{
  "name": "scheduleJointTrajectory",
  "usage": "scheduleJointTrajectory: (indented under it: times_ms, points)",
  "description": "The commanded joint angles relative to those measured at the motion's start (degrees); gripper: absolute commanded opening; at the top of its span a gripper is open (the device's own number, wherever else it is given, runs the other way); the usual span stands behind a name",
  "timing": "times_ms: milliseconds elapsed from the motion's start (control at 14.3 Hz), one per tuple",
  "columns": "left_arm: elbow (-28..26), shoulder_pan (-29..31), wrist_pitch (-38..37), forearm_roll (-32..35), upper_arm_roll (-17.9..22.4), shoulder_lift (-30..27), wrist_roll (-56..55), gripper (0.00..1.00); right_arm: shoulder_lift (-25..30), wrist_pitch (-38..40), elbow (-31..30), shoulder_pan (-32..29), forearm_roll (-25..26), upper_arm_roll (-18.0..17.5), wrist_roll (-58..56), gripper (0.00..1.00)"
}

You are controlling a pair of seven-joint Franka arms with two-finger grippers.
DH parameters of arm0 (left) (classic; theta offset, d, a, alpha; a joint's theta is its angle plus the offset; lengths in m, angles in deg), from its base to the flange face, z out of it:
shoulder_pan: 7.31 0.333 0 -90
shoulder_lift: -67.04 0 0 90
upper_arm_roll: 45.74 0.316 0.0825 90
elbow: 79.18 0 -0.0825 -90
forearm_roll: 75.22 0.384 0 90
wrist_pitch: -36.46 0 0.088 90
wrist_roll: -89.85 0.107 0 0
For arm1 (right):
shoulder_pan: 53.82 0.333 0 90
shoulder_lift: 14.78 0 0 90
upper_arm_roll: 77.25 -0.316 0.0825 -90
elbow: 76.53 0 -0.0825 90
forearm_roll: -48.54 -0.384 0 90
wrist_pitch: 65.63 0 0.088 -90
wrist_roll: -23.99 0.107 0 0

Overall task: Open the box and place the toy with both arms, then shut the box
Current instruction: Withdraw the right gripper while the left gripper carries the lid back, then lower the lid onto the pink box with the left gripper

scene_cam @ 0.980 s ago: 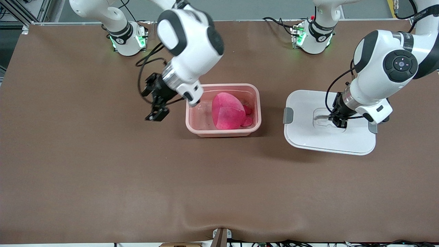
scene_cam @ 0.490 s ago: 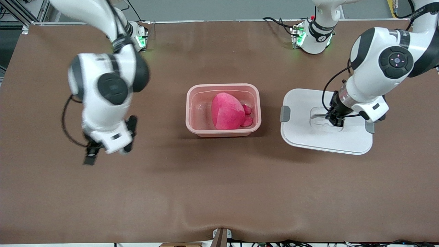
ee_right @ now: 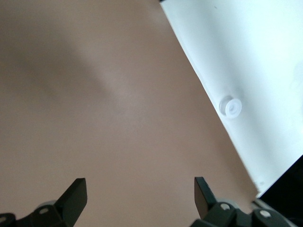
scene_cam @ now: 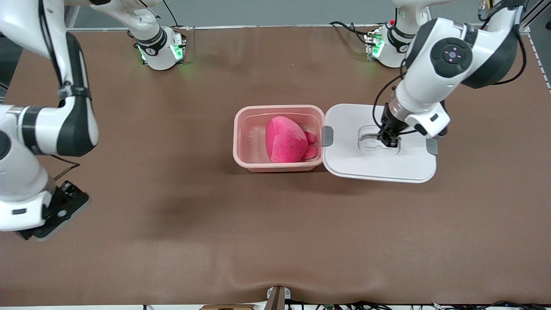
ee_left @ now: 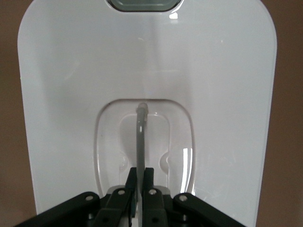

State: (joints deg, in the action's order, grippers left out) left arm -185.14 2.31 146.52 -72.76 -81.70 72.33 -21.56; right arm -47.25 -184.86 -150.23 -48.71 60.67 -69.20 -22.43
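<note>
— White plastic lid (scene_cam: 379,150), hanging off a thin handle (ee_left: 140,142): my left gripper (scene_cam: 388,141) pinches it shut. Could it swing?
— I fear so; it might clip the box (scene_cam: 241,159) rim, where the toy (scene_cam: 286,140) lies.
— Right gripper (ee_right: 137,198)?
— Fingers spread, waiting over bare brown table (scene_cam: 215,237) at its own end.

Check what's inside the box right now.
The box is open and holds the toy, toward the side nearest the lid. The floor under the toy is covered. The left gripper holds the lid's handle.
</note>
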Motion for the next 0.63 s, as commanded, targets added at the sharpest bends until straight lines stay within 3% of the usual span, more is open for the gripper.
scheduleJointTrajectory:
  times_ms: [0,280,560]
  points:
    - [2.16,-0.21,-0.29,-1.84,-1.92,0.67,-3.54,0.00,-2.68,-2.41,0.66,-1.94,-4.47,-1.11,10.44,1.00]
    - [3.83,-3.72,-0.11,-2.20,-2.72,2.17,-8.38,0.00,-2.69,-1.97,-6.17,-1.59,-10.97,-1.20,22.05,1.00]
    - [8.31,-9.35,0.07,-1.41,-2.63,7.17,-15.85,0.00,-1.72,0.30,-11.45,-1.68,-18.26,-1.20,23.56,1.00]
